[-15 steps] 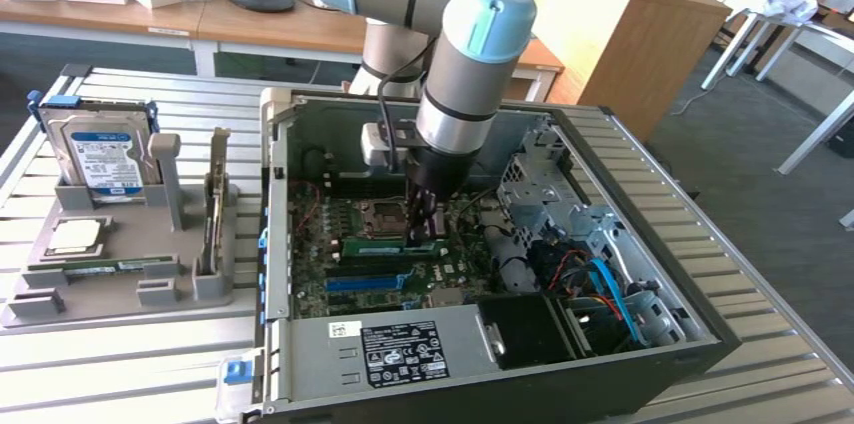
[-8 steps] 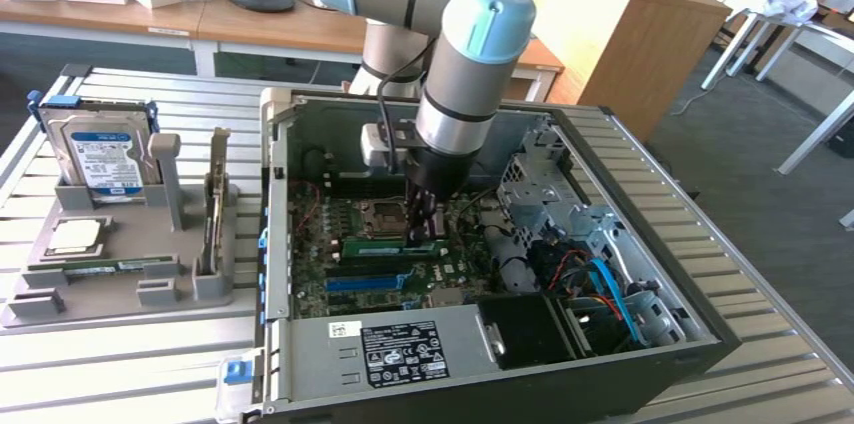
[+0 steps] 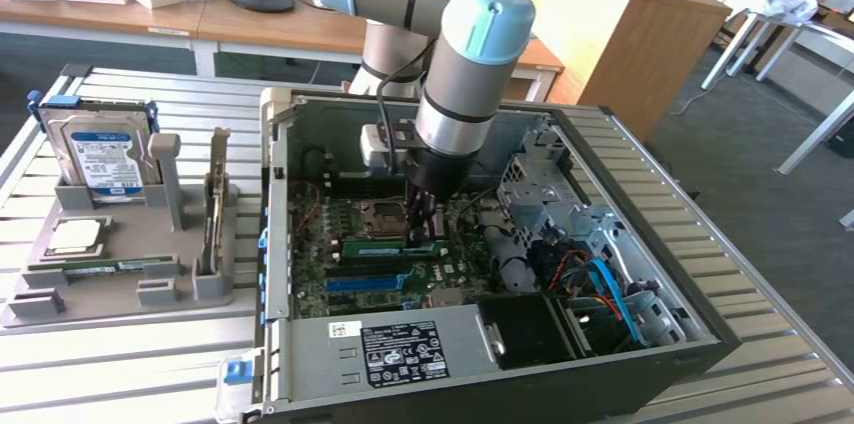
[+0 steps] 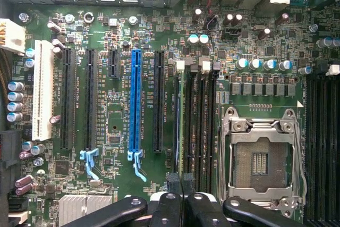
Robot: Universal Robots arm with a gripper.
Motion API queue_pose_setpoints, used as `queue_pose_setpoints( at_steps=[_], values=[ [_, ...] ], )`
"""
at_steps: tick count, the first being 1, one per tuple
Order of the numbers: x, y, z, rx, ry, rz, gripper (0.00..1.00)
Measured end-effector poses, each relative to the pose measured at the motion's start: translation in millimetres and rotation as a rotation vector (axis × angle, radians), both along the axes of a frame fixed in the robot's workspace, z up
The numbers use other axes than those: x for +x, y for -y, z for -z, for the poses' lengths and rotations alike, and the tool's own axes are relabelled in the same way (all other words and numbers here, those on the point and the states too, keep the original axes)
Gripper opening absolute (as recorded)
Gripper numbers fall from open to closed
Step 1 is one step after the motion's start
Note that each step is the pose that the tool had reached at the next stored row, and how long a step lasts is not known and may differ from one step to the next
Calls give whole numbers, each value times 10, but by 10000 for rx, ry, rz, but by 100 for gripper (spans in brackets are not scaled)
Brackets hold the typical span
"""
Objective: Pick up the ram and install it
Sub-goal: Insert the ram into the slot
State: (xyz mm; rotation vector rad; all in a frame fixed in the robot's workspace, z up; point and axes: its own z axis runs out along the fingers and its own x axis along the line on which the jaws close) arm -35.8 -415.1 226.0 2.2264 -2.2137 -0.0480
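Observation:
The ram [image 3: 380, 247] is a thin green strip standing on edge in a memory slot of the motherboard, inside the open computer case [image 3: 276, 194]. In the wrist view the ram [image 4: 182, 120] runs as a narrow green line away from my fingertips. My gripper [image 3: 424, 236] reaches straight down into the case at the strip's end nearer the exterior view's right. My gripper [image 4: 182, 182] has its black fingers [image 4: 169, 180] pressed together in line with the ram's top edge, pinching that end.
A blue slot [image 4: 135, 99] and black slots lie beside the ram, and an empty processor socket [image 4: 260, 158] on its other side. At the exterior view's left, a grey holder [image 3: 187, 289] carries a hard drive [image 3: 100, 149], a square chip [image 3: 76, 236] and an upright card [image 3: 214, 209]. The power supply [image 3: 400, 349] fills the case's near side.

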Motion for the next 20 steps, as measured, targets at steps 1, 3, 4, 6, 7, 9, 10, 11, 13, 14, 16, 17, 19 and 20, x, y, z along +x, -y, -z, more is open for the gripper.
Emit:
queue_pose_setpoints(
  at_steps=[1,3,4,6,7,9,10,11,13,14,16,17,19,20],
  values=[
    [0,0,0,0,0,0,11],
    [0,0,0,0,0,1,11],
    [0,0,0,0,0,1,11],
    [0,0,0,1,1,0,13],
    [0,0,0,1,1,0,13],
    [0,0,0,1,0,0,24],
    [0,0,0,1,0,0,24],
    [0,0,0,1,0,0,31],
    [0,0,0,1,1,0,31],
    [0,0,0,0,0,0,31],
    [0,0,0,1,0,0,31],
    [0,0,0,0,0,0,31],
    [0,0,-10,1,0,0,31],
    [0,0,-28,0,1,1,31]
  ],
)
